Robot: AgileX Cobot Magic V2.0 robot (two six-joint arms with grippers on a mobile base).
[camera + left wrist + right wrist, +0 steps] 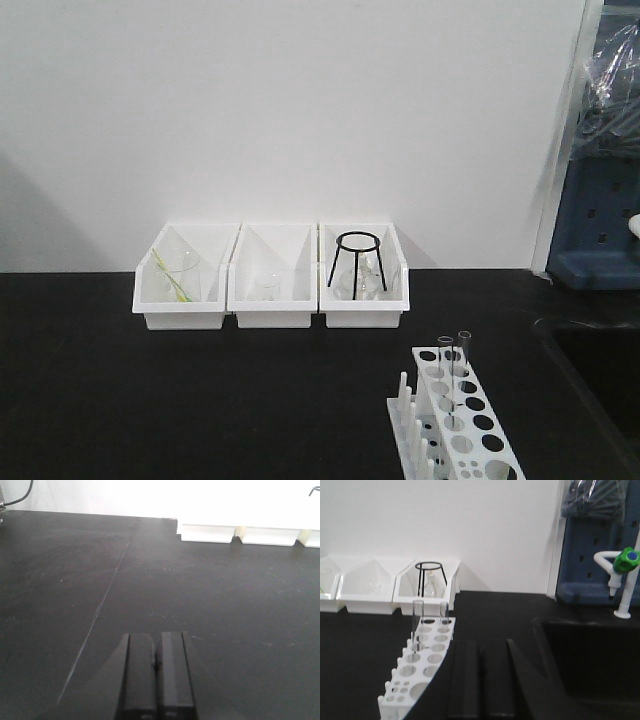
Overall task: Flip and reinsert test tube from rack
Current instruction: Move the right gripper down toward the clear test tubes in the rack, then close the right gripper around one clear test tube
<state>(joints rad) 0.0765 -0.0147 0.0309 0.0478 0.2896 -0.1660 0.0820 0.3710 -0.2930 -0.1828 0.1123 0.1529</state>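
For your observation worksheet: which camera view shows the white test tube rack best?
The right wrist view: the rack sits close, its holes and pegs clear. The front view cuts off its near end at the frame edge. The left wrist view misses it.

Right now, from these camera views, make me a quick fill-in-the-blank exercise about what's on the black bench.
The small white plastic rack holds ___ slim clear glass test tubes.
Behind it, ___ white plastic bins stand side by side.
In the front view, the black wire ring stand sits in the ___ bin.
Missing words: two; three; rightmost.
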